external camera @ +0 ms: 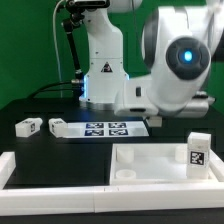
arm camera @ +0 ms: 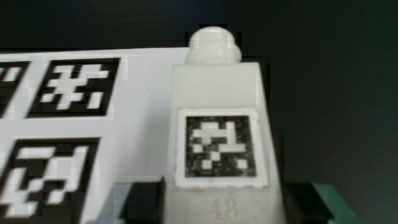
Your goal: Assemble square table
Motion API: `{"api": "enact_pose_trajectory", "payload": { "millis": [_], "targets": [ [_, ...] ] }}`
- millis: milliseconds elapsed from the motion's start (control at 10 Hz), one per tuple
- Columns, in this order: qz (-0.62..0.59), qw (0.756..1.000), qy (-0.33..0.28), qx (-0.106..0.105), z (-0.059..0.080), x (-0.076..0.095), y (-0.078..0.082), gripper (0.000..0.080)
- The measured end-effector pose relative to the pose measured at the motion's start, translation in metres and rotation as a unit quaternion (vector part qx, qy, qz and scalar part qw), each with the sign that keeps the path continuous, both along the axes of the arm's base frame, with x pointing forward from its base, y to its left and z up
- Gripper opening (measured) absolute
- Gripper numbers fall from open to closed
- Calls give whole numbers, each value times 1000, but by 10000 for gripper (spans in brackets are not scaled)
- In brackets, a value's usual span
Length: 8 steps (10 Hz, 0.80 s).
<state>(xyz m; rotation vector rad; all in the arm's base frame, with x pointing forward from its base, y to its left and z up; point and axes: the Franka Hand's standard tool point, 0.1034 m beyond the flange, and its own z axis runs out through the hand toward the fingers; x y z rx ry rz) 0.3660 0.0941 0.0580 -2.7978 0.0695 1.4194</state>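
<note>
The tool (arm camera: pixel 222 203) pinched a small white block leg (arm camera: pixel 221 120) bearing a black-and-white tag, with its dark fingers (arm camera: pixel 139 203) pressed to the leg's two sides. That leg showed over the black surface (arm camera: pixel 329 90), just beside the marker board (arm camera: pixel 63 110). The white plastic square slab with raised rim (external camera: pixel 150 148) sat near the surface's near edge, toward the exterior view's right, with another tagged leg (external camera: pixel 196 152) upright on it. A third leg (external camera: pixel 28 126) and a fourth leg (external camera: pixel 58 125) lay toward the edge at the exterior view's left.

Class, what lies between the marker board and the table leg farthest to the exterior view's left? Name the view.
Another tagged table leg lies there, close beside the marker board, apart from the far-left leg. The exterior view shows it.
</note>
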Motion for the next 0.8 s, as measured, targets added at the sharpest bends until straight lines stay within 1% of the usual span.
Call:
{"api": "enact_pose_trajectory", "payload": {
  "millis": [200,300,400,500,600,700,800],
  "targets": [
    [-14,1000,-14,10,39,29,-9,291],
    [-11,999,-35,8,57,44,-16,291],
    [7,998,-65,3,65,51,-19,291],
    [6,998,-61,5,64,45,-18,291],
    [6,998,-68,4,61,48,-19,291],
    [7,993,-118,7,59,58,-17,291],
    [7,989,-147,12,62,60,-17,291]
  ]
}}
